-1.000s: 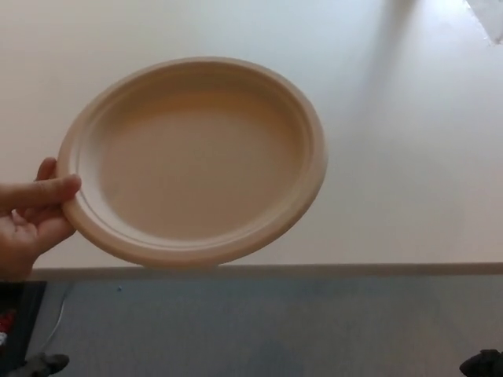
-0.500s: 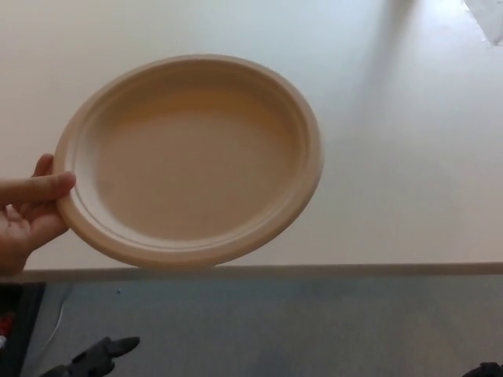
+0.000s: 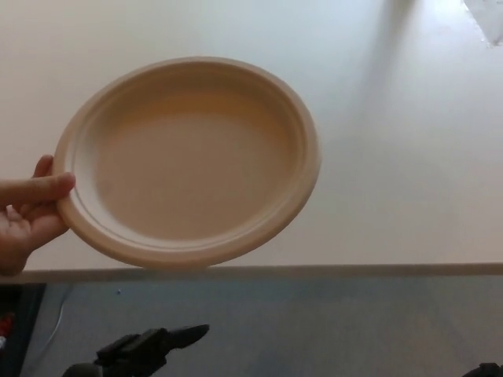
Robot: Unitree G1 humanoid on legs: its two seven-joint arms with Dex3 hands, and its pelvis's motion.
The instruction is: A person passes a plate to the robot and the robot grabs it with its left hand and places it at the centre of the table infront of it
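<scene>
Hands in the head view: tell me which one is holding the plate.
The person's hand at the left edge holds the plate, thumb on its rim. The robot's left hand, black and low in the picture, is below the plate and not touching it.

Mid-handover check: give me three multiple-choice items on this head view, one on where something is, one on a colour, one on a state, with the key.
1. Where does the person's hand grip the round beige paper plate?
A. its left rim
B. its right rim
C. its far rim

2. What colour is the table under the plate?
A. dark green
B. pale cream
C. red

3. How does the left robot hand stand to the plate?
A. clamped on the rim
B. below it, not touching
C. pressing on its middle

Answers:
1 A: the thumb lies over the rim at picture left.
2 B: the bare top around the plate is light cream.
3 B: the black hand shows low in the frame over the grey floor, clear of the plate.
</scene>
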